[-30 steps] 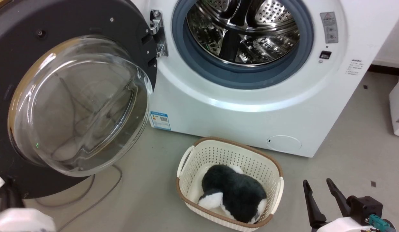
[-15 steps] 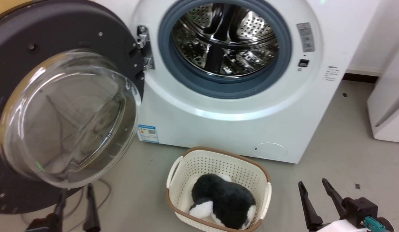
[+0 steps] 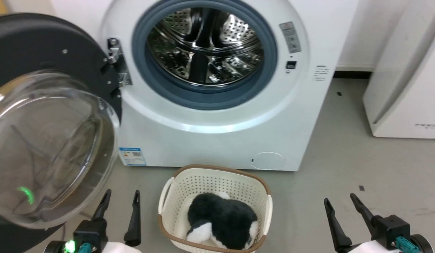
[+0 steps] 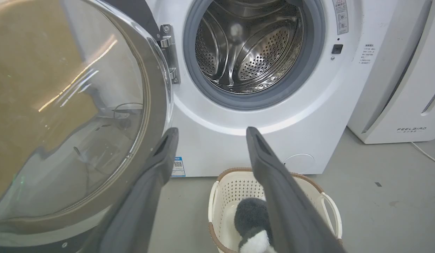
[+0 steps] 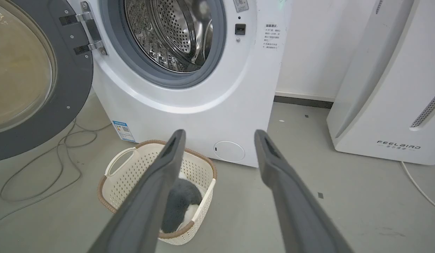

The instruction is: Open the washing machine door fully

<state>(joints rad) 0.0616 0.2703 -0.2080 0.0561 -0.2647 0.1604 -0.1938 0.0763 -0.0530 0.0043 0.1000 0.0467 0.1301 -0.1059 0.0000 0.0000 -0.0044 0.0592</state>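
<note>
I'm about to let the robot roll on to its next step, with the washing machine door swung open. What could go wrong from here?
1. The washing machine door hangs close beside the open left claw; a leftward swing could knock its glass bowl.
2. The laundry basket sits on the floor before the washing machine; rolling forward might shove it.
3. A cable lies looped on the floor by the door and could snag a wheel.

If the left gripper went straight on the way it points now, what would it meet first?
Probably the lower front panel of the white front-loading washing machine, below the drum opening. The open left gripper would pass close beside the round dark-rimmed glass door; depth there is unclear.
</note>
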